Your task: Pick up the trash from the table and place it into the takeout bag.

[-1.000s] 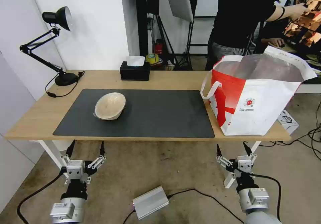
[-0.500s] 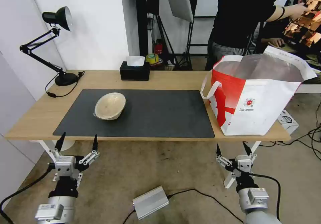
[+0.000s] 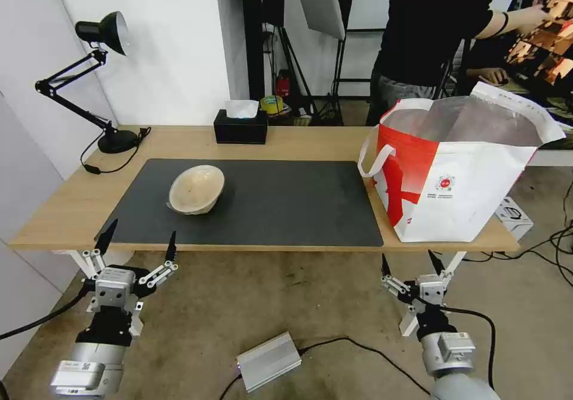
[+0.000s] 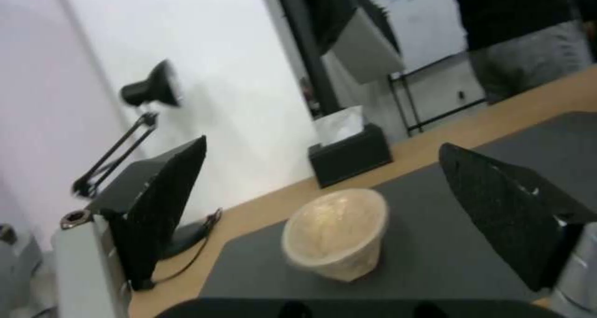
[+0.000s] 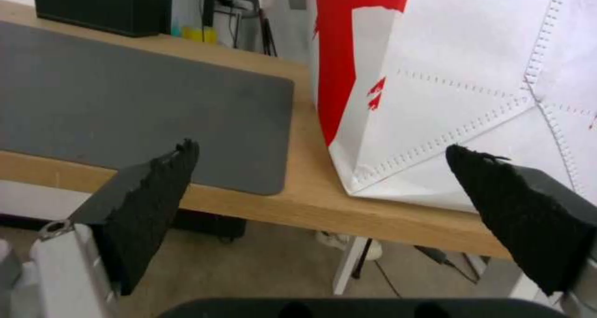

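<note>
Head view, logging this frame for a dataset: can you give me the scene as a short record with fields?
trash on table: one beige bowl, upright, on the grey mat
takeout bag: upright, open, at the table's right end
left gripper: open, empty, at the near table edge, in front of the bowl
right gripper: open, empty, below the table edge, near the bag
other items: tissue box, desk lamp, along the far edge

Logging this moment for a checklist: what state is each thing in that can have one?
beige bowl: on the mat, upright, not gripped.
takeout bag: upright on the table's right end, mouth open.
tissue box: a tissue sticking up.
desk lamp: not visibly lit.
left gripper: open, at the table's near edge.
right gripper: open, below the near edge.
</note>
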{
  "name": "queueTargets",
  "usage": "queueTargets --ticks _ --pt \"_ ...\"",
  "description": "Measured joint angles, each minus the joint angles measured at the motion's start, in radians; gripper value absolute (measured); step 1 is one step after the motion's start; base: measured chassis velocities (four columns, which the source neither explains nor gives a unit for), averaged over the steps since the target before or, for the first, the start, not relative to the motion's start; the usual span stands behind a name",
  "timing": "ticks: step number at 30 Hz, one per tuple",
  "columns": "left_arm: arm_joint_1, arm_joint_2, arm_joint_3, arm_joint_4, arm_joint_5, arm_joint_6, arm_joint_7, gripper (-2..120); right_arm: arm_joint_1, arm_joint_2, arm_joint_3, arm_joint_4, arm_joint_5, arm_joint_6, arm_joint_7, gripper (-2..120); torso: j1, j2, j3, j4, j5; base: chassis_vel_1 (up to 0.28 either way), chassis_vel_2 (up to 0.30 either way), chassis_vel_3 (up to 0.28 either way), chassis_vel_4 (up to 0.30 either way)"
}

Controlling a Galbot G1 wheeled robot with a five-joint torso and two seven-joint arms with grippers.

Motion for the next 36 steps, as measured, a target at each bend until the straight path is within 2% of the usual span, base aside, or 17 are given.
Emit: queueTargets --ticks 10,20,28,36 --pt "-0.034 0.118 0.041 0.057 0.013 -0.003 0.013 100 0.003 0.000 -0.001 -0.001 0.000 -0.002 -0.001 100 0.000 0.000 0.000 0.0000 0.0000 0.000 0.000 0.000 0.000" --pt "-0.060 0.174 0.052 0.114 0.015 -0.004 0.027 100 0.003 0.000 -0.001 0.001 0.000 -0.004 -0.002 100 0.000 0.000 0.000 0.0001 0.0000 0.000 0.000 0.000 0.000" --pt "-0.109 0.228 0.031 0.164 0.001 0.001 0.041 100 0.004 0.001 -0.002 0.009 0.002 -0.027 -0.002 100 0.000 0.000 0.000 0.0000 0.0000 0.000 0.000 0.000 0.000" --pt "-0.149 0.256 0.034 0.218 -0.024 0.009 0.041 100 0.005 -0.004 -0.001 0.009 0.003 -0.030 -0.001 100 0.000 0.000 0.000 0.0001 0.0000 0.000 0.000 0.000 0.000"
